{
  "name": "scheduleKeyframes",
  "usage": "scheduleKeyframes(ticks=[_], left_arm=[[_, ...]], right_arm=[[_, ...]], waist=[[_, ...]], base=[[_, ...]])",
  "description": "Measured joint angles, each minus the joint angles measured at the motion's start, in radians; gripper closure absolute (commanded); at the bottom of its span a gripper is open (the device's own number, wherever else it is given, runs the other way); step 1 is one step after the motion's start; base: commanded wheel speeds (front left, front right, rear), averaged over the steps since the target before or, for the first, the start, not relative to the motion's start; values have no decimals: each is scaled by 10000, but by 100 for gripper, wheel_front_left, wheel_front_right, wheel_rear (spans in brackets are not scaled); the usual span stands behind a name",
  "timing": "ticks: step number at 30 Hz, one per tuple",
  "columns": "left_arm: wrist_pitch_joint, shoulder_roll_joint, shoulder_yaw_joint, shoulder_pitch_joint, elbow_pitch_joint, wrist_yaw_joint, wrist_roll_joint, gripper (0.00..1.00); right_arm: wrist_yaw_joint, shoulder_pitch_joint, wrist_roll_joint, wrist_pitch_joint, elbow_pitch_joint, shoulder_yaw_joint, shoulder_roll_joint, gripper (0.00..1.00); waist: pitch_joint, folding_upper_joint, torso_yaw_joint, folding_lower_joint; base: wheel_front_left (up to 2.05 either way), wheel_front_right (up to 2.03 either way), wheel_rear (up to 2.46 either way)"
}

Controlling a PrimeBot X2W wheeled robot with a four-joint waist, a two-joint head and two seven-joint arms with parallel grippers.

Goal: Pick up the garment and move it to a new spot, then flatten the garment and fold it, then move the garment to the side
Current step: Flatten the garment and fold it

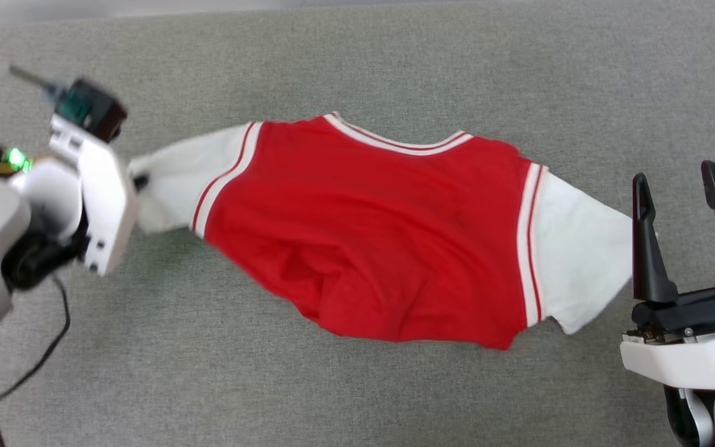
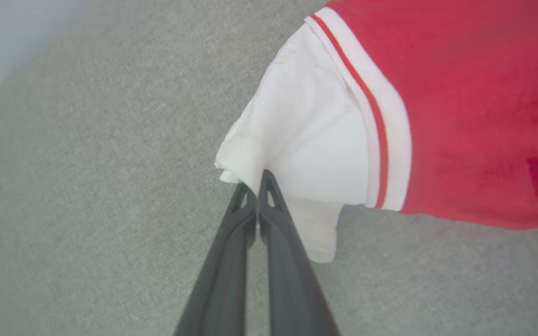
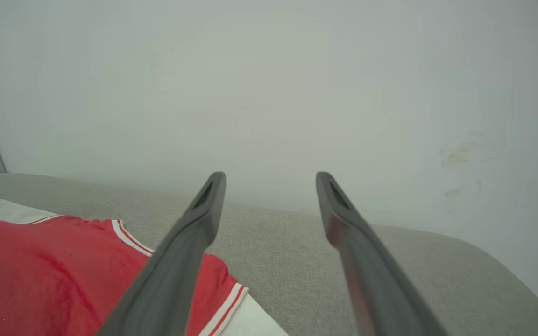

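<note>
My left pincer (image 2: 256,185) nips the soft garment's (image 1: 370,230) white sleeve (image 2: 306,140), clearest from my wrist, while my right pincer (image 1: 675,174) gapes over the grey woven surface (image 1: 357,385).

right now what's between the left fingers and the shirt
Nothing: the left gripper is shut on the garment, fingers pinching its white sleeve edge, in the left wrist view.

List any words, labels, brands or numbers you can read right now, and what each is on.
No readable text anywhere.
The garment shows plain red cloth, white sleeves and striped trim, no print or tag showing.
The left hand, right hand and grey surface carry no lettering.
</note>
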Motion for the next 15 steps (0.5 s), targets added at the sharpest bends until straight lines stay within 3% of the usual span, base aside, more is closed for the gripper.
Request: scheduleKeyframes(ticks=[6, 12, 13, 14, 15], left_arm=[[-113, 82, -69, 1288, 566, 257, -663, 100], [244, -209, -36, 1773, 1101, 52, -1149, 100], [240, -245, -33, 1776, 1168, 44, -1147, 75], [222, -272, -38, 1775, 1225, 31, -1131, 0], [115, -288, -40, 1753, 1254, 17, -1007, 0]], right_arm=[[0, 13, -48, 0, 180, 27, -73, 0], [0, 5, -86, -2, 366, 21, -79, 0], [0, 5, -86, 0, 399, 13, -77, 0], [0, 5, -86, 0, 430, 4, -75, 0], [0, 6, -86, 0, 447, -19, -73, 0]], waist=[[188, 0, -63, 0], [248, 0, -218, 0], [224, 0, -231, 0], [187, 0, -234, 0], [143, 0, -231, 0]], base=[[0, 0, 0], [0, 0, 0], [0, 0, 0], [0, 0, 0], [0, 0, 0]])
